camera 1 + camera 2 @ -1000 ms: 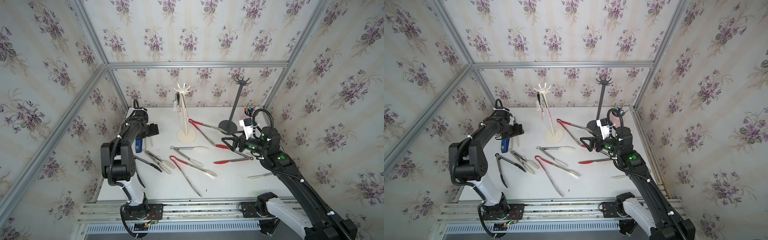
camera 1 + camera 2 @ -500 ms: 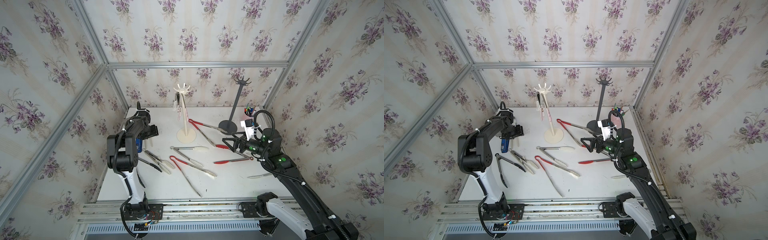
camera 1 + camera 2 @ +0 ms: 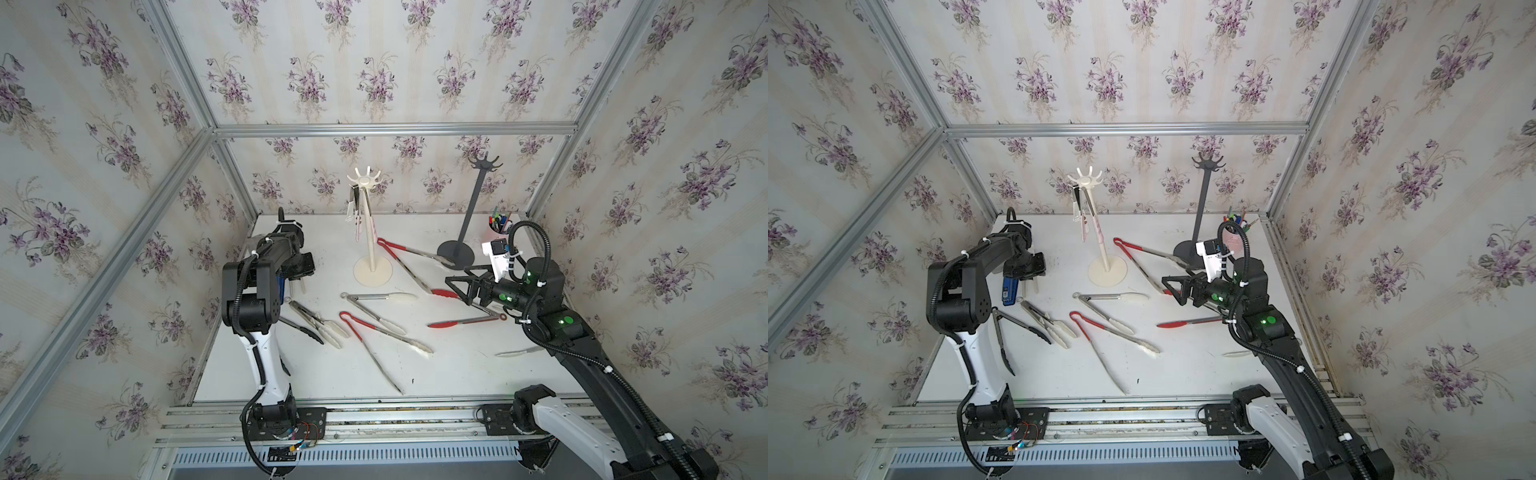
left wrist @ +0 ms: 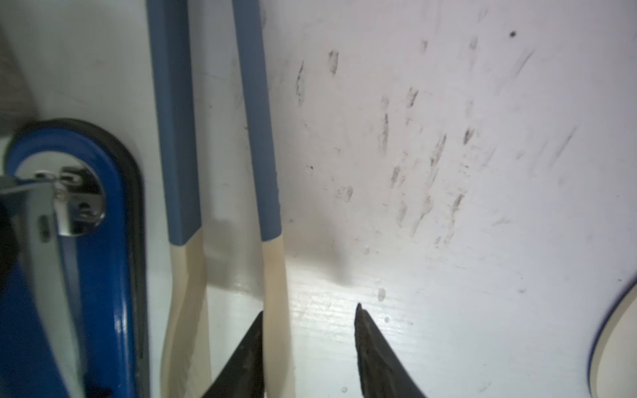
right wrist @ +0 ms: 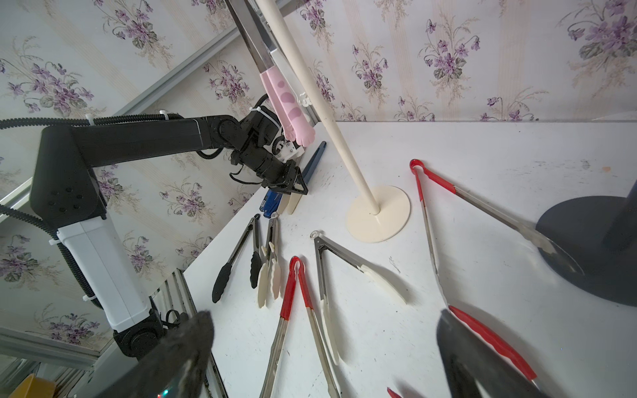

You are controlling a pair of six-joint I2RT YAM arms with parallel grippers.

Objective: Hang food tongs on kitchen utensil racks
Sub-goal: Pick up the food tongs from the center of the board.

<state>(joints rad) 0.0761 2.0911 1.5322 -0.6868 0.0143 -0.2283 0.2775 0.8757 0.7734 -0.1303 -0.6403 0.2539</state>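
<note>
The left gripper (image 4: 310, 344) is low over the white table (image 3: 457, 374), near its far left corner, and its two black fingers (image 4: 370, 355) stand apart. Between them lies one cream tip of the blue-grey plastic tongs with cream ends (image 4: 256, 120). This tip touches one finger and a free gap remains to the other finger, so the jaws are not closed on it. The second arm of these tongs lies outside the fingers, just beside the blue-and-black stapler-like tool (image 4: 120, 241). The blue-grey tongs lie flat, with their long axis running from the back wall towards the front edge. The joined blue end points to the back wall and the two cream tips point to the front.

The right gripper (image 3: 457, 289) hangs wide open and holds nothing, above one arm of the steel tongs with red tips (image 3: 461, 322). These lie flat, with the tips pointing to the middle of the table.

On the cream hook rack (image 3: 380, 276) the steel tongs with pink paw-shaped tips (image 5: 289, 103) hang upright, tips down. The dark grey hook rack (image 3: 461, 251) stands near the right gripper. The black-tipped steel tongs (image 3: 1021, 328) and the steel tongs with white tips (image 3: 374, 305) lie flat between the two arms
</note>
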